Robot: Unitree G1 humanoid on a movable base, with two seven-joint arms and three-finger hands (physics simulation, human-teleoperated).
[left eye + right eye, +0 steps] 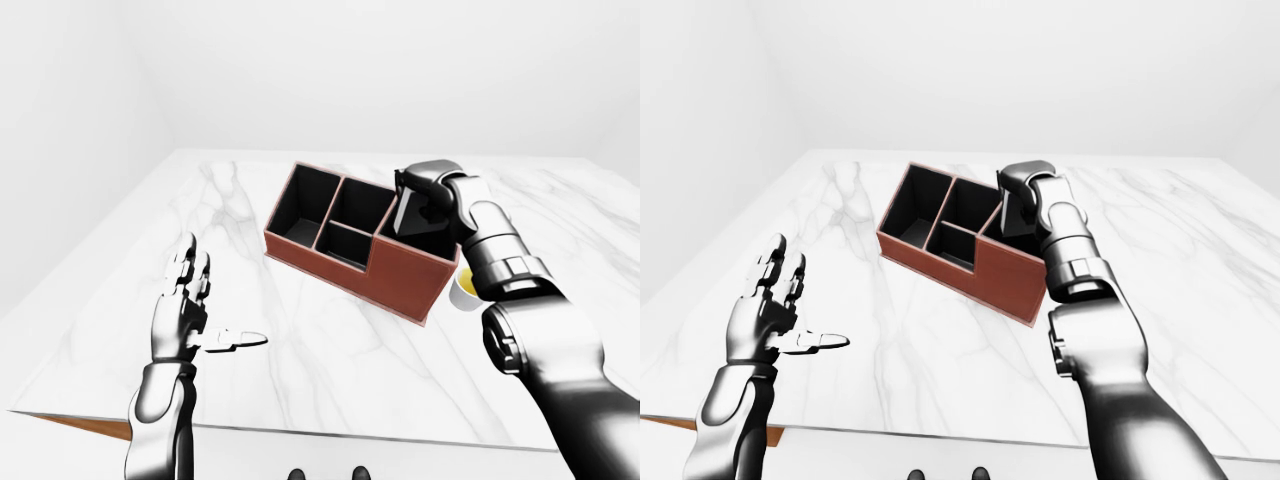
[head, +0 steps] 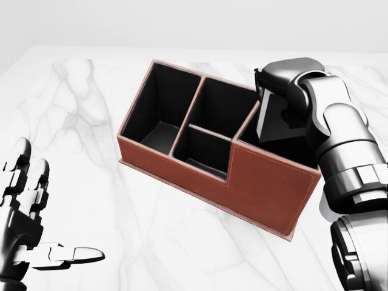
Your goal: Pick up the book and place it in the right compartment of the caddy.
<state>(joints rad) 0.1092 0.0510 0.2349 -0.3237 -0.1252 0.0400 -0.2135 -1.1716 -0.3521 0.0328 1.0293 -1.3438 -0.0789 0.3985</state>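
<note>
- The left hand (image 1: 185, 310) is seen at the lower left of the left-eye view, raised above the marble table (image 1: 300, 370). Its fingers (image 1: 188, 270) are spread straight upward and its thumb is stretched out sideways toward the right of the view. Nothing is held in it, and it is kept well apart from the caddy.
- A thin brown strip (image 1: 85, 427) is visible under the table's near edge, at the bottom left of the left-eye view.
- The caddy (image 2: 267, 188), a reddish-brown box with a black interior, is set at an angle near the middle of the table. Four compartments can be made out in the head view: a long one at the left, two smaller ones in the middle, and a larger one at the right behind a taller wall.
- The book (image 2: 276, 118), seen as a dark flat shape with a pale edge, is held tilted over the right compartment, with its lower part already inside the caddy's walls. Whether its bottom edge touches the compartment floor cannot be told.
- The right hand (image 2: 285, 97) is closed around the upper part of the book, reaching over the caddy's right end from the right of the view.
- A small yellow and white object (image 1: 464, 290) is partly seen on the table just beside the caddy's right end, behind the right forearm; what it is cannot be told.
</note>
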